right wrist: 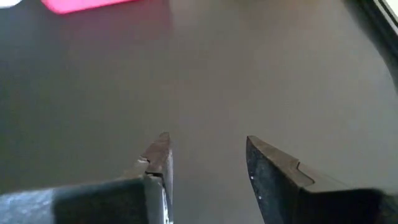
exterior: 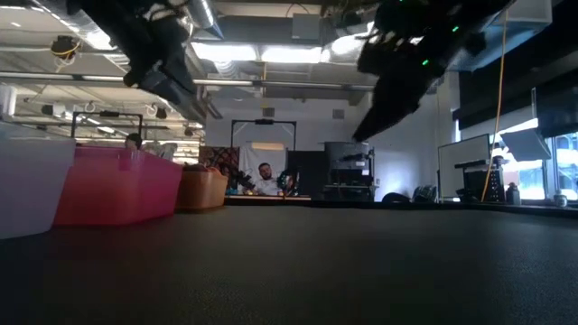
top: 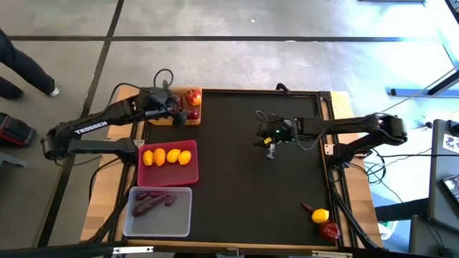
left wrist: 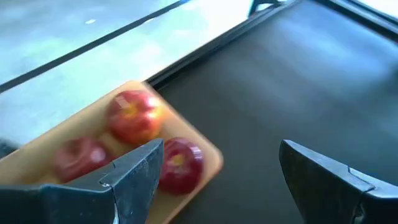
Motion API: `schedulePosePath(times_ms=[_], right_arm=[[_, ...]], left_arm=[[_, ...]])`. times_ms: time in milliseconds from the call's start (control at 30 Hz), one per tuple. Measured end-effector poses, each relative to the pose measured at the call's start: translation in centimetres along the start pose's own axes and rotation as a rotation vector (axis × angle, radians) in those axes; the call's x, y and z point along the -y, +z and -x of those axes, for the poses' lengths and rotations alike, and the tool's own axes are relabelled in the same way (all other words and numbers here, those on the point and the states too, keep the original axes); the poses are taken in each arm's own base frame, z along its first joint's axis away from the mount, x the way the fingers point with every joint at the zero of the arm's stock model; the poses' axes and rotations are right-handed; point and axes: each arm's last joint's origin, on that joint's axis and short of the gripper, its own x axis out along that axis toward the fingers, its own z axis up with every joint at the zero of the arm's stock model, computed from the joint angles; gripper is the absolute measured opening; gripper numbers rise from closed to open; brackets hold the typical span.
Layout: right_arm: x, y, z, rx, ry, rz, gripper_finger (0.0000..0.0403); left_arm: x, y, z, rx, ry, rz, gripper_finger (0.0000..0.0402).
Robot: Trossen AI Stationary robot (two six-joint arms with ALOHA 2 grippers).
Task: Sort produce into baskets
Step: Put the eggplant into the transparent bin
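The tan tray (top: 154, 117) at the far left holds three dark-red apples (left wrist: 134, 116). The pink tray (top: 166, 174) holds four yellow lemons (top: 167, 157). The translucent tray (top: 159, 218) at the near left holds dark-purple roots (top: 152, 201). A lemon (top: 320, 215), an apple (top: 329, 230) and a root (top: 307, 208) lie on the mat at the near right. My left gripper (left wrist: 217, 180) is open and empty above the tan tray's right end. My right gripper (right wrist: 205, 162) is open and empty above the mat's middle.
The black mat (top: 244, 186) covers the table inside a wooden frame (top: 337, 107). Cables run along the right edge. A person's legs (top: 25, 68) show on the floor beyond the far left corner. In the low view a person (exterior: 265, 179) sits in the room behind.
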Motion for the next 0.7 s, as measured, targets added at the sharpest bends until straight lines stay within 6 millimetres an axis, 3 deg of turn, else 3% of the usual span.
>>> schedulePosePath(times_ms=[333, 700], right_arm=[[-4.0, -0.7, 4.3, -0.017, 0.113, -0.003, 0.0144], [-9.3, -3.6, 8.9, -0.182, 0.282, -0.131, 0.0144]], left_arm=[[4.0, -0.8, 1.3, 0.028, -0.189, -0.066, 0.0313], [7.2, -2.3, 3.0, 0.036, -0.295, -0.113, 0.0313]])
